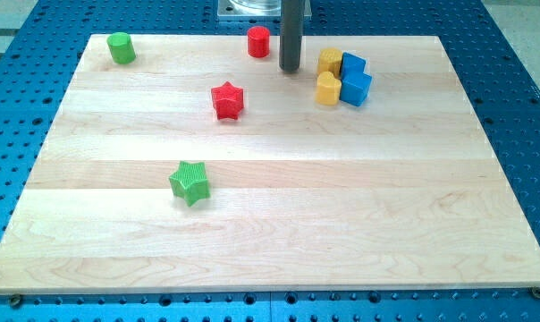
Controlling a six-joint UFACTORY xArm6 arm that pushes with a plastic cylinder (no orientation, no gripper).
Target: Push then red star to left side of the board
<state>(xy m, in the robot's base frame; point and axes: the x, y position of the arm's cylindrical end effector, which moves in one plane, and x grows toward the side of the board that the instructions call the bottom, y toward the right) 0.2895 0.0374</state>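
The bare dark rod's tip [290,69], touching no block, stands near the pale wooden board's [270,241] top edge, up-right of the ridged red plastic star [227,100]; it should first reach the star's right flank, then push squarely leftward.

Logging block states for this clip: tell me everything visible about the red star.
The red star is a small solid block, star-shaped from above, with ribbed-looking sides and a matte, plastic-like finish. It lies flat on the wooden board, in the upper half, slightly toward the view's left of centre. Nothing touches it: my tip stands apart, up and toward the view's right, the red cylinder sits above it, and the green star lies below.
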